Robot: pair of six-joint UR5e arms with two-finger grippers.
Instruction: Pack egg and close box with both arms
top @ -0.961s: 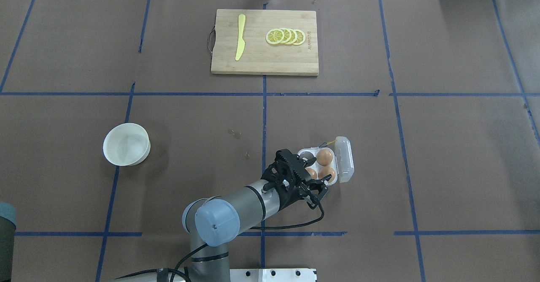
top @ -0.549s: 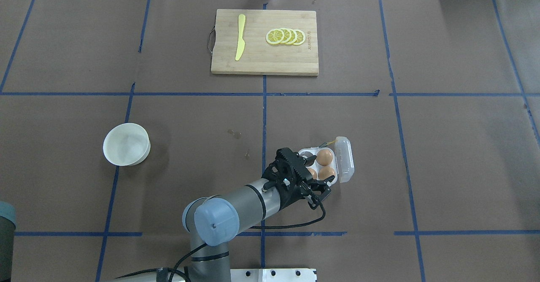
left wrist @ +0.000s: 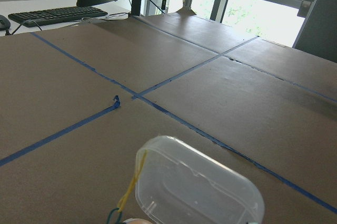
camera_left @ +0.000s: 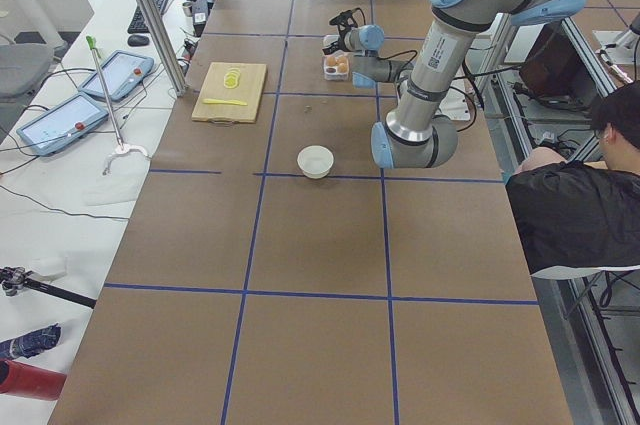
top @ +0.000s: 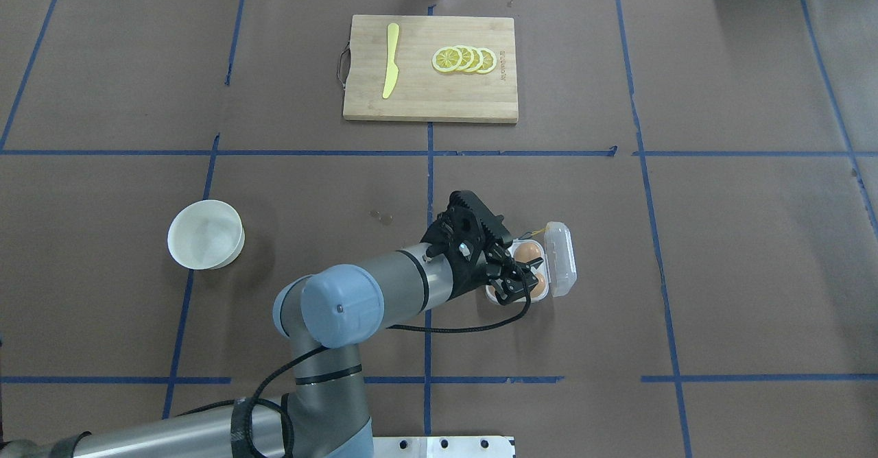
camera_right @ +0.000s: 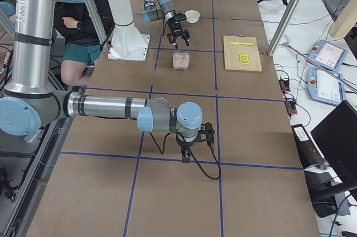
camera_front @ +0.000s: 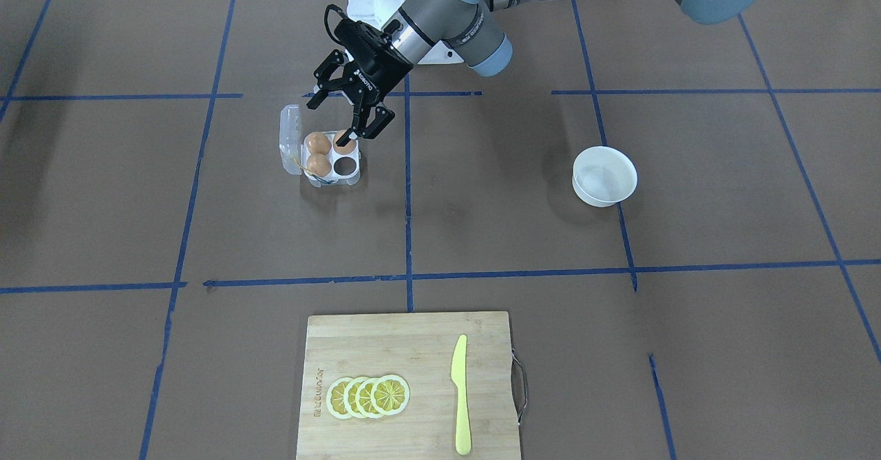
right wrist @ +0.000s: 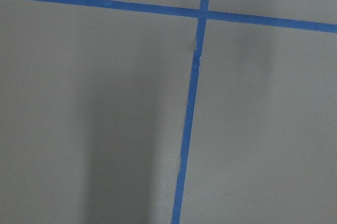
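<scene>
With jaws spread and empty above the egg (camera_front: 339, 146), the left gripper (camera_front: 349, 110) should rise straight, clear of the open lid (camera_front: 289, 129) of the box (camera_front: 332, 155).

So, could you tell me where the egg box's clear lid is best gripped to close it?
Take the lid by its free top edge, opposite the hinge, coming down from above on the box's right side. It stands roughly upright beside the cups, so that thin rim is exposed and clear of the eggs.
</scene>
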